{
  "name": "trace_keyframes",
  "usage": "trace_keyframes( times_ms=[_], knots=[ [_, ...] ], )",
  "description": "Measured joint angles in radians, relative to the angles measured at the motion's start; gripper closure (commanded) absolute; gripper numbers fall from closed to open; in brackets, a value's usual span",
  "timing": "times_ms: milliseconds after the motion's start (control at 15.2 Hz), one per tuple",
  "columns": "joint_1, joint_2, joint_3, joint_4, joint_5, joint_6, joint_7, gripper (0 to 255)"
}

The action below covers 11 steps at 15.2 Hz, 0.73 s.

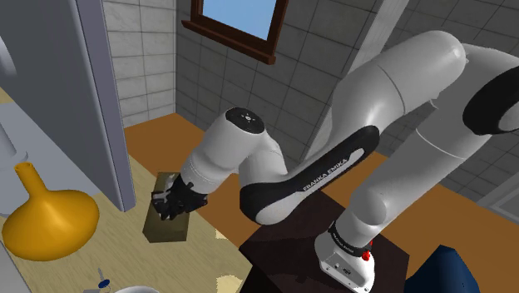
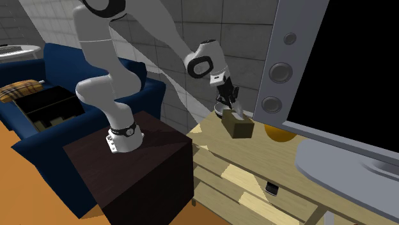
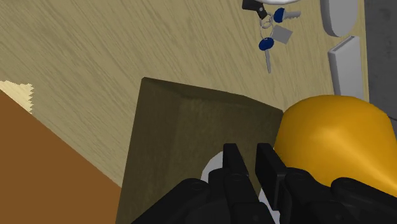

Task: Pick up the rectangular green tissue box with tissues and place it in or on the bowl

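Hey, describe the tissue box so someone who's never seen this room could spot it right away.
Find the light wooden table in front of the big screen. Near its edge, beside the rounded orange vase, hangs the tissue box under the black claw. It's the only boxy olive-green thing there, with white tissue poking from its top.

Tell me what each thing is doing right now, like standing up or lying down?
olive tissue box, held up above the table by the gripper, white tissue poking out the top.
orange vase, upright beside the box.
keys, lying flat on the table.
gripper, down at the box's top.
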<state>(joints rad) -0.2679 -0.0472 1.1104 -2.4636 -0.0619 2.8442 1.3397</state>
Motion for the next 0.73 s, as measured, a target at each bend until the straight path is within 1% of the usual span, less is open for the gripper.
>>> trace_keyframes(
  times_ms=[132, 330, 528, 660, 726],
  knots=[
    [0.033, -0.042, -0.025, 0.012, 0.106, -0.033, -0.079, 255],
    [0.082, -0.094, -0.067, 0.023, 0.207, -0.076, -0.151, 255],
    [0.126, -0.141, -0.111, 0.038, 0.280, -0.127, -0.203, 255],
    [0.142, -0.160, -0.129, 0.048, 0.303, -0.152, -0.220, 255],
    [0.140, -0.161, -0.120, 0.058, 0.298, -0.161, -0.208, 255]
  ],
)
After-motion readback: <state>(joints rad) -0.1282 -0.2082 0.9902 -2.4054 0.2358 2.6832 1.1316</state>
